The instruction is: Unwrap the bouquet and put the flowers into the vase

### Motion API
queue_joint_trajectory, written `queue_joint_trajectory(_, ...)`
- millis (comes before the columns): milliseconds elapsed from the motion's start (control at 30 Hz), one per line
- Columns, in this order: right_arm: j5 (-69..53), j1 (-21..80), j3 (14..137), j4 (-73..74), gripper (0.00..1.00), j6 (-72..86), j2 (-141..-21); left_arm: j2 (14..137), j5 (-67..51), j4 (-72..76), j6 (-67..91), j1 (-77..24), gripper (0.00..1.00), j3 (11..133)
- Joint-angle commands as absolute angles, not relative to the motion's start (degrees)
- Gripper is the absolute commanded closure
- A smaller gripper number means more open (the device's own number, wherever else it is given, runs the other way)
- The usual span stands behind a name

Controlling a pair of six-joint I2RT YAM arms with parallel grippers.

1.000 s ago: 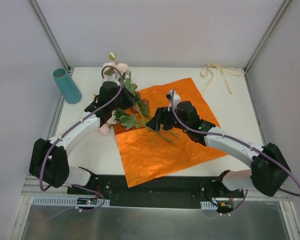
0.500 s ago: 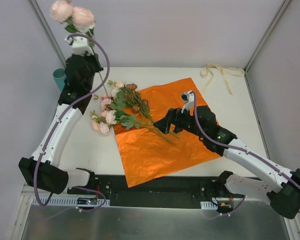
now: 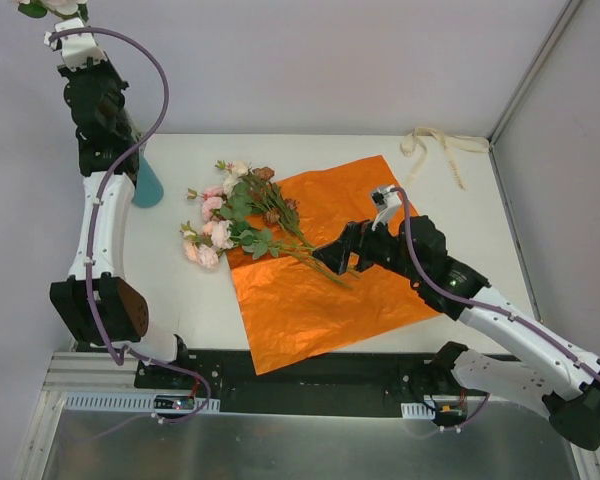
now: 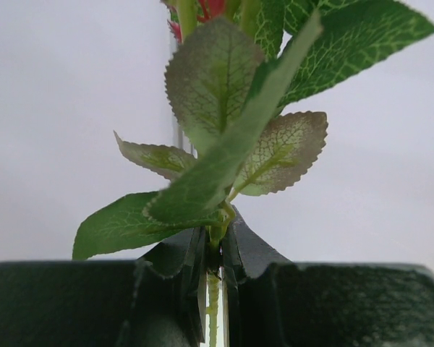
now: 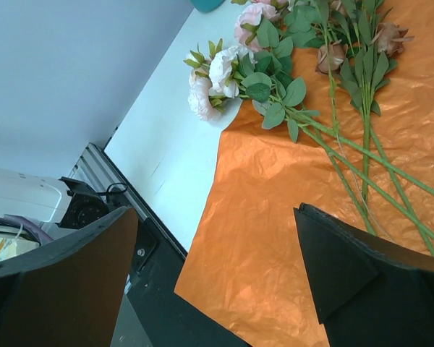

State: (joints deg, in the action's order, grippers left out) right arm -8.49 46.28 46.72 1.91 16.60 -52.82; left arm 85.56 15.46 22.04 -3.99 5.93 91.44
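My left arm rears up tall beside the vase at the desk's far left corner, left claw pinched tight on one leafy stem, while my right arm hovers well above the orange paper, right claw spread wide, holding nothing, near the flowers.

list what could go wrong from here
The left end effector pinches one thin stem, so it may swivel or slip. The vase is narrow and partly hidden by the left arm in the top view; a lowered stem could miss its mouth or knock it over. The open right end effector may snag the loose flowers.
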Motion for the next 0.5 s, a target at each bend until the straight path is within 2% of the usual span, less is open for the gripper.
queue_joint_trajectory(0,-9.93,46.58,50.62,2.55,0.00,14.86,-51.33,87.45,14.41,29.18,-5.89,8.17,1.00,95.10)
queue_joint_trajectory(233,-9.58,46.67,50.45,2.64,0.00,13.10,-49.92,90.79,12.66,32.16,-4.57,12.48,1.00,95.36)
queue_joint_trajectory(467,-8.80,46.67,49.31,2.63,0.00,10.28,-50.27,94.91,12.92,35.15,-4.48,12.75,1.00,92.56)
